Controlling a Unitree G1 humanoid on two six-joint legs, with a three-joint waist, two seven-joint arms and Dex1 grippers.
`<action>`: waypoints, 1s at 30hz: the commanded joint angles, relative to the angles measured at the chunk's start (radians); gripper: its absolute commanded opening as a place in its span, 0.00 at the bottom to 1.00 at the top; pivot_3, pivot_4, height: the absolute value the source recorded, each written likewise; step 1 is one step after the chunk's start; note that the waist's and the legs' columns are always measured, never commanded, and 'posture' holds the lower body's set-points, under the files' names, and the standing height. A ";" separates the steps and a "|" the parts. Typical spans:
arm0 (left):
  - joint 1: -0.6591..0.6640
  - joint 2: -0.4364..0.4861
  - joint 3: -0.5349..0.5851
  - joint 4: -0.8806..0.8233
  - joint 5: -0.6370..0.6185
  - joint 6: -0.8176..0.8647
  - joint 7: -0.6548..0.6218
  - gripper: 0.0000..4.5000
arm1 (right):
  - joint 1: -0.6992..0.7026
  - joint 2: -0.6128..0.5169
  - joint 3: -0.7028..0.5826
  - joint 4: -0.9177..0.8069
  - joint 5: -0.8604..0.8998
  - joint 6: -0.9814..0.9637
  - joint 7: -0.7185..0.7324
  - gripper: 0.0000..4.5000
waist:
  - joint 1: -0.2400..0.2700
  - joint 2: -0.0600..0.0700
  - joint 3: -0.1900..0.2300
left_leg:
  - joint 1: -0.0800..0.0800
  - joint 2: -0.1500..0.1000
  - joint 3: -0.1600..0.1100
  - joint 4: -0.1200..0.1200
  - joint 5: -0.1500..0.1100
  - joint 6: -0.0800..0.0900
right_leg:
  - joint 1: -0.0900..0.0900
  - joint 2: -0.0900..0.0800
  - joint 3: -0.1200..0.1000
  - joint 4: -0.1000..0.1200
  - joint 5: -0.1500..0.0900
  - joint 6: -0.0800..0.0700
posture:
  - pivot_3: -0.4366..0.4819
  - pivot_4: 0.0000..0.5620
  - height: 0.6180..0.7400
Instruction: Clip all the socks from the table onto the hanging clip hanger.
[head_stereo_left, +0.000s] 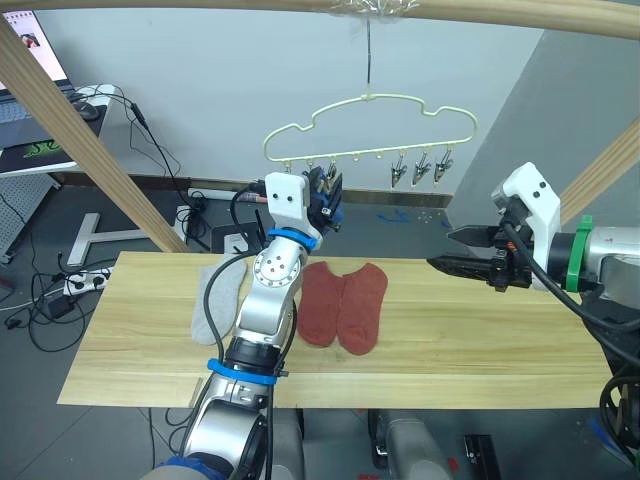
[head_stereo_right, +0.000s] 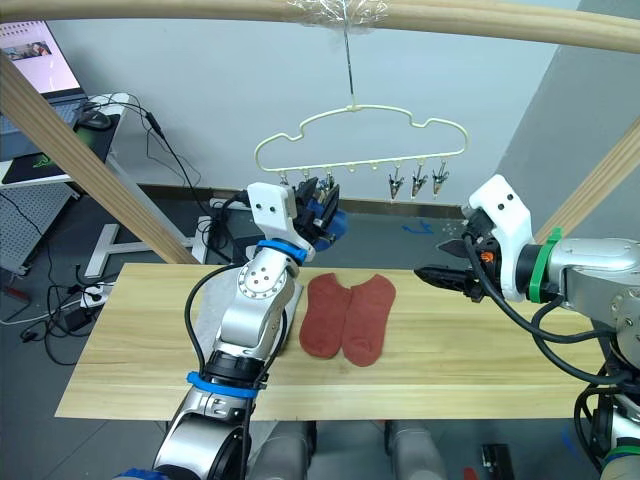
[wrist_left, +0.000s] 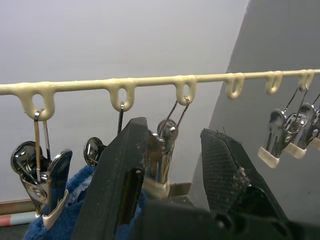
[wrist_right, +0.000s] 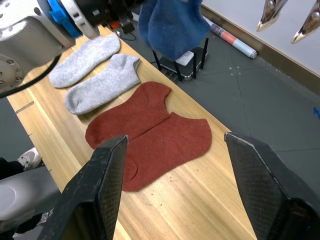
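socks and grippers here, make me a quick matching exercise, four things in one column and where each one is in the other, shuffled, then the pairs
Things
1. rust red socks
2. light grey socks
3. blue socks
4. right gripper

Places
A. hanging from the clip hanger at the left gripper
B. flat on the table, near its middle
C. in the air, above the table's right part
D. flat on the table, left of the red pair

Pairs: 1-B, 2-D, 3-A, 4-C
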 joint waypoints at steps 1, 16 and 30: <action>-0.016 -0.010 -0.004 -0.022 0.009 -0.009 0.008 0.44 | -0.013 -0.010 -0.040 -0.040 0.030 0.010 -0.015 0.71 | -0.002 0.000 0.000 | 0.000 0.000 0.000 0.000 0.000 0.000 | 0.000 0.000 0.000 0.000 0.000 0.000 | 0.43 0.37 1.00; -0.049 -0.032 -0.005 0.043 0.029 -0.019 0.032 0.44 | -0.009 -0.007 -0.053 -0.045 0.072 0.028 -0.063 0.71 | -0.013 0.000 0.000 | 0.000 0.000 0.000 0.000 0.000 0.000 | 0.000 0.000 0.000 0.000 0.000 0.000 | 0.40 0.38 1.00; -0.108 -0.054 0.009 0.114 0.026 -0.043 0.050 0.44 | 0.018 -0.015 -0.091 -0.060 0.117 0.049 -0.102 0.71 | -0.022 0.000 0.000 | 0.000 0.000 0.000 0.000 0.000 0.000 | 0.000 0.000 0.000 0.000 0.000 0.000 | 0.37 0.40 1.00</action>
